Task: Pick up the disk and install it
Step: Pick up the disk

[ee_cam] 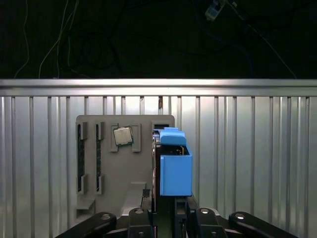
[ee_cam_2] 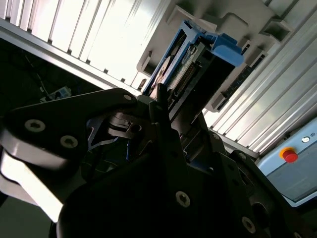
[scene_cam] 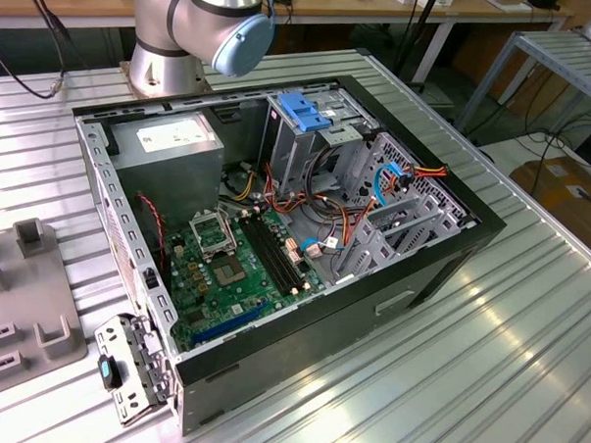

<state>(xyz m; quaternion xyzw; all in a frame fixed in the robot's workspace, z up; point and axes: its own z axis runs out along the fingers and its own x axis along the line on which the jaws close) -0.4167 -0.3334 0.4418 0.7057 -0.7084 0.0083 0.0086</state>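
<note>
A: Your tool [ee_cam: 170, 206] is closed narrow on the disk [ee_cam: 174, 166]. In the first wrist view a finger stands on each side of its near edge, and the blue carrier rails rise edge-on between them.

B: The disk hangs above the edge of the grey holder plate [ee_cam: 124, 173], just beside the slot with the processor chip [ee_cam: 123, 136]. It has come clear of the plate.

A: So count the grasp as made, by my reading. The pick-up is done.

B: Now look at the exterior view. The plate lies on the ribbed tabletop [scene_cam: 465, 386] at about 8 o'clock from the open computer case [scene_cam: 371, 293], and close beside it.

A: Inside the case, the drive cage [scene_cam: 289, 148] with its blue latch stands toward 12 o'clock, above the motherboard [scene_cam: 234, 278].

B: Since you hold the disk over at the plate, none of the install is done yet. You are early in the task: gripped, not yet carried, not yet seated.
</note>
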